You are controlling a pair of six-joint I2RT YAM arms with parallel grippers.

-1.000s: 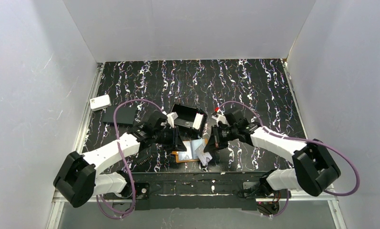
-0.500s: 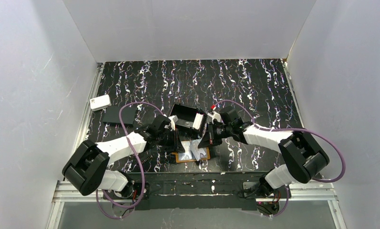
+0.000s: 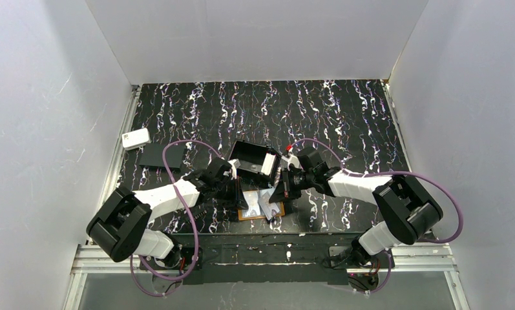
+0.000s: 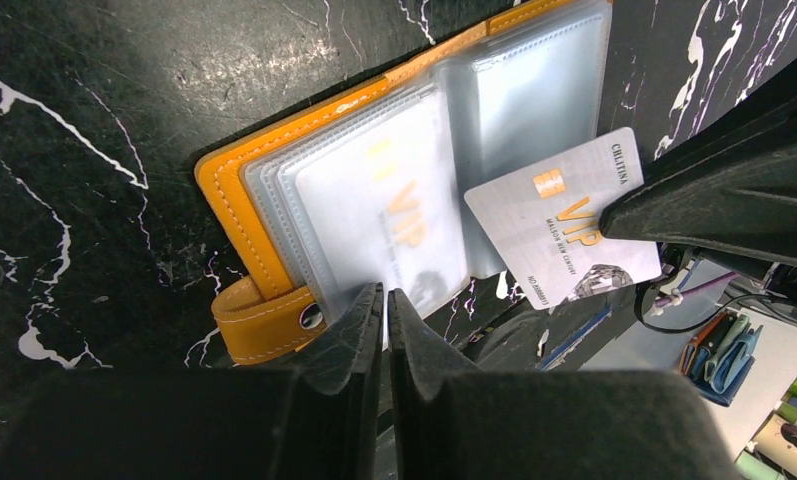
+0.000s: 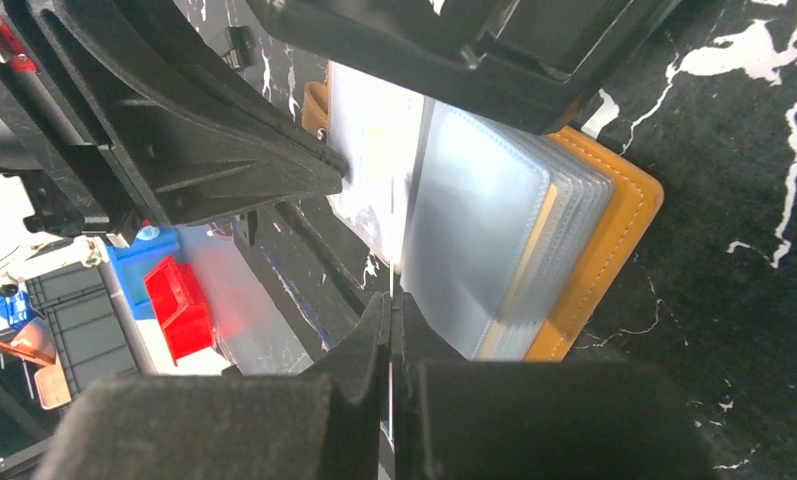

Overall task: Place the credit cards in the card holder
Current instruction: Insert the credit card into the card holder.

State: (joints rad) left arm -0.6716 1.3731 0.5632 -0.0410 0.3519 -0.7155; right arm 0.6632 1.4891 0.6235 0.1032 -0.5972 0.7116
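The orange-tan card holder [image 4: 244,215] lies open on the table, its clear pockets fanned out; it also shows in the top view [image 3: 245,215] and the right wrist view [image 5: 599,250]. My left gripper [image 4: 386,300] is shut on the edge of a clear pocket near the tab. My right gripper [image 5: 391,300] is shut on a pale grey VIP credit card [image 4: 559,230], seen edge-on in its own view. The card's corner touches the right-hand pockets. In the top view both grippers, left [image 3: 236,194] and right [image 3: 277,194], meet over the holder.
A black open box tray [image 3: 249,155] stands just behind the holder, with pale cards [image 3: 267,165] leaning in it. A flat black rectangle [image 3: 157,156] and a white rounded box [image 3: 136,138] lie at the far left. White walls close in on three sides.
Both arms have come down over the card holder. My right gripper has carried the card left, up to the pockets. My left gripper has settled on the holder's left side.
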